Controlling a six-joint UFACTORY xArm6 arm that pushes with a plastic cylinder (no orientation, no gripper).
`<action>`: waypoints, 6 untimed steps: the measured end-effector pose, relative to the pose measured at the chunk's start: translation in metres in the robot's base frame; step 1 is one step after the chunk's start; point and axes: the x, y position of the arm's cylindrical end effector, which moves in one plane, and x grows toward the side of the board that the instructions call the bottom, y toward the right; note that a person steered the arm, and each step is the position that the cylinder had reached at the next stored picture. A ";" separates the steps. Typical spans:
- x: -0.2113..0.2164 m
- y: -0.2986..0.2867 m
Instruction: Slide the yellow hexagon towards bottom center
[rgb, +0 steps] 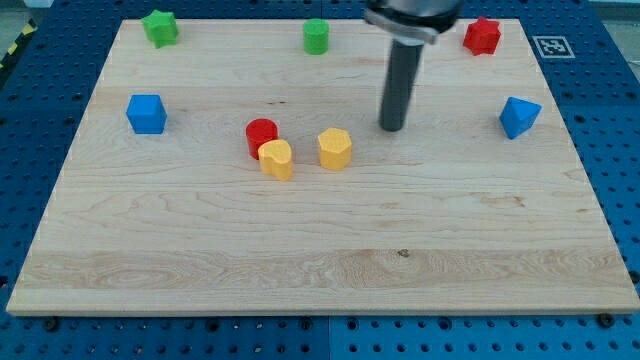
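Wooden board (330, 250) on blue pegboard. Rod upright — my tip (392, 128) rests just upper right of the yellow hexagon (335, 148), not touching, gripping nothing. Hexagon sits mid-board — beside the yellow heart-like block (277, 158).

You have a pale wood-grain board (330, 250) with two yellow, two red, two green and two blue blocks; my tip (392, 128) looks dark grey, perhaps black.
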 end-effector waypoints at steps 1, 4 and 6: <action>0.012 -0.059; 0.077 -0.071; 0.089 -0.057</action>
